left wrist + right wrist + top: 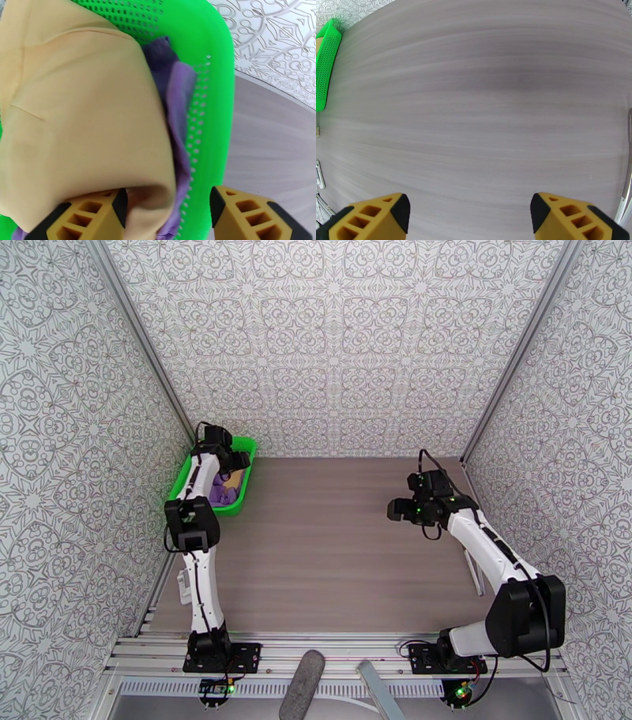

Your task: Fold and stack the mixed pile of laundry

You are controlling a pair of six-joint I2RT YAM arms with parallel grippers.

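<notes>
**Left gripper (168, 205) reaches into the basket for the top garment**
In the green basket (209, 47), its jaws are spread astride a fold of the mustard-tan garment (87, 126), not yet clenched. That garment lies over the purple T-shirt (179, 90), so it likely comes out first. The right gripper (470, 213) hovers released over the table (474, 98), probably keeping folding room free.

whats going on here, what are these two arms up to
The left tool is down in the green basket, open around a fold of the mustard-tan garment, with the purple shirt beside it. The right tool hangs open above the table. Both garments are in the basket; nothing is folded yet.
</notes>
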